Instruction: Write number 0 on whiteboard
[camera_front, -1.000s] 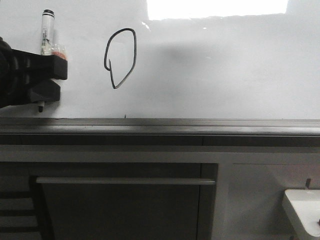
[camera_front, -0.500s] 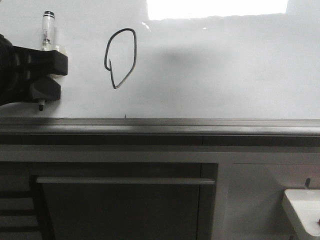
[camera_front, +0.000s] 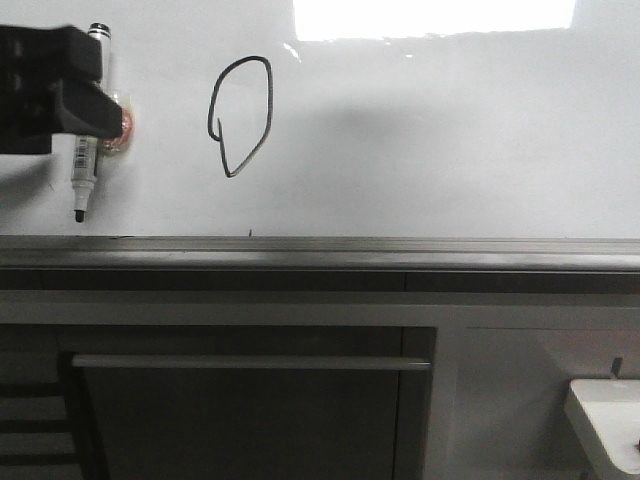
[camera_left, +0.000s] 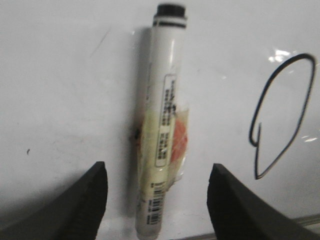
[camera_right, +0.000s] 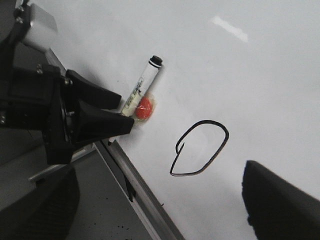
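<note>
The number 0 (camera_front: 212, 110) is a thin black lopsided loop on the whiteboard (camera_front: 450, 150); its stroke also shows in the left wrist view (camera_left: 257, 160) and the right wrist view (camera_right: 226, 137). A white marker (camera_left: 162, 130) stands upright against the board, tip down (camera_front: 79, 213), with an orange patch on its side. My left gripper (camera_left: 159, 169) is open. Its black fingers (camera_left: 85, 200) stand wide on either side of the marker without touching it. In the front view that gripper (camera_front: 75, 95) covers the marker's upper half. My right gripper (camera_right: 157, 200) is open and empty, off the board below the 0.
A grey metal ledge (camera_front: 320, 250) runs along the board's lower edge, with a cabinet and its handle bar (camera_front: 250, 362) beneath. A bright light reflection (camera_front: 430, 18) sits at the board's top. A white object (camera_front: 605, 420) shows at the lower right.
My left gripper has moved up and away from the marker's lower half. The marker's lower barrel, hidden before, now shows below the fingers. The marker and the 0 have not moved.
</note>
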